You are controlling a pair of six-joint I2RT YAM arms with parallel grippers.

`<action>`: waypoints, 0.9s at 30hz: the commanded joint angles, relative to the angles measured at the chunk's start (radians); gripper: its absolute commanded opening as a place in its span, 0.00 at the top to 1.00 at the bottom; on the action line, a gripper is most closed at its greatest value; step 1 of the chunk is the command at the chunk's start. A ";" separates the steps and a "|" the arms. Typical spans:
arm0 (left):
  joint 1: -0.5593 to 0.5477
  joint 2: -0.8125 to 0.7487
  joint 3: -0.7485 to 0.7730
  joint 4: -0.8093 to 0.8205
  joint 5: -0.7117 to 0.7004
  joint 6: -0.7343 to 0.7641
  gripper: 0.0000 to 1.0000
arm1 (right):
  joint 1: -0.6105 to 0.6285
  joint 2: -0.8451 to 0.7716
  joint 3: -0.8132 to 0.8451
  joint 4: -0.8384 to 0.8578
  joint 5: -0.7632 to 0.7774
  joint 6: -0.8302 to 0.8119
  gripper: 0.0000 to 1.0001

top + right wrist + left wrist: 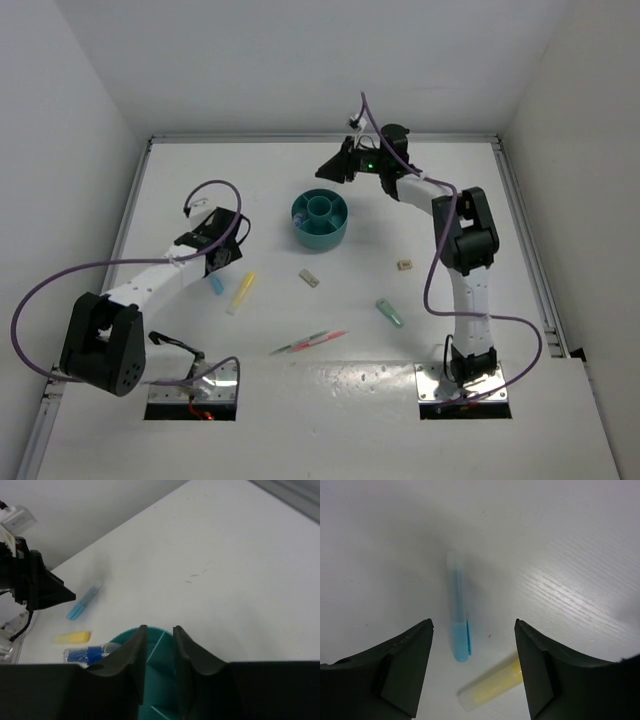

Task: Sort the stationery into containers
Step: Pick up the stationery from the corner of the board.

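My left gripper (217,258) (474,625) is open and hovers low over the table. A light-blue marker (216,284) (458,617) lies between its fingers, untouched, and a yellow marker (241,292) (492,687) lies by the right finger. My right gripper (328,168) (160,628) hangs behind the teal bowl (320,218) (161,647). Its jaws stand a narrow gap apart with nothing between them. A dark-blue marker (85,655) lies in the bowl. The right wrist view also shows the light-blue marker (82,603) and the yellow marker (73,638).
Two beige eraser blocks (309,278) (404,265) lie mid-table. A green marker (389,313) lies in front of the right-hand one. A green pen and a pink-red pen (308,343) lie together near the front. Side rails border the table.
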 commanded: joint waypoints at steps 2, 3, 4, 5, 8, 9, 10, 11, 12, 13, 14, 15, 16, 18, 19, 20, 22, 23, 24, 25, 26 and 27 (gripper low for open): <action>0.028 0.040 0.035 0.004 0.017 -0.019 0.30 | -0.009 -0.140 0.000 0.006 0.031 -0.063 0.88; 0.028 0.040 0.035 0.004 0.017 -0.019 0.33 | -0.009 -0.158 0.000 -0.081 0.049 -0.092 1.00; 0.037 0.040 0.035 0.004 0.027 -0.029 0.37 | -0.009 -0.204 0.000 -0.144 0.113 -0.124 1.00; 0.049 0.040 0.049 -0.007 0.090 -0.041 0.40 | -0.009 -0.227 -0.011 -0.210 0.138 -0.218 1.00; 0.076 0.040 0.049 0.002 0.139 -0.051 0.55 | -0.009 -0.336 -0.073 -0.352 0.216 -0.339 0.57; 0.065 0.040 0.049 0.012 0.139 -0.036 0.62 | -0.009 -0.370 -0.098 -0.375 0.232 -0.410 0.25; 0.048 0.040 0.049 0.031 0.151 0.039 0.64 | -0.009 -0.403 -0.142 -0.450 0.232 -0.467 0.16; 0.028 0.028 0.049 0.048 0.216 0.100 0.65 | -0.009 -0.472 -0.156 -0.516 0.246 -0.614 0.08; -0.019 0.028 0.049 0.059 0.259 0.160 0.65 | -0.009 -0.505 -0.169 -0.588 0.264 -0.700 0.08; -0.044 0.016 0.049 0.073 0.316 0.225 0.66 | -0.009 -0.532 -0.190 -0.757 0.264 -0.788 0.10; -0.064 -0.010 0.049 0.105 0.414 0.341 0.66 | -0.009 -0.555 -0.190 -0.851 0.288 -0.952 0.20; -0.082 -0.027 0.049 0.116 0.437 0.371 0.66 | -0.009 -0.572 -0.190 -0.951 0.311 -1.019 0.50; -0.116 -0.041 0.034 0.128 0.456 0.395 0.66 | -0.009 -0.594 -0.201 -1.116 0.348 -1.055 0.99; -0.139 -0.051 0.033 0.128 0.456 0.431 0.57 | 0.006 -0.604 -0.251 -1.253 0.476 -1.127 1.00; -0.153 -0.051 0.033 0.128 0.456 0.442 0.43 | 0.006 -0.605 -0.273 -1.366 0.494 -1.143 0.78; -0.153 -0.051 0.033 0.128 0.456 0.442 0.34 | 0.006 -0.605 -0.294 -1.415 0.503 -1.158 0.55; -0.176 -0.051 0.033 0.128 0.473 0.451 0.21 | 0.016 -0.632 -0.383 -1.470 0.519 -1.178 0.00; -0.176 -0.051 0.033 0.128 0.473 0.451 0.19 | 0.016 -0.656 -0.421 -1.470 0.519 -1.178 0.00; -0.176 -0.051 0.033 0.137 0.490 0.451 0.19 | 0.025 -0.722 -0.495 -1.455 0.532 -1.169 0.00; -0.176 -0.060 0.024 0.137 0.525 0.451 0.18 | 0.038 -0.759 -0.524 -1.432 0.549 -1.117 0.00; -0.185 -0.072 0.024 0.148 0.542 0.461 0.18 | 0.039 -0.790 -0.544 -1.405 0.549 -1.102 0.00; -0.185 -0.081 0.014 0.162 0.582 0.471 0.18 | 0.039 -0.839 -0.576 -1.395 0.559 -1.079 0.00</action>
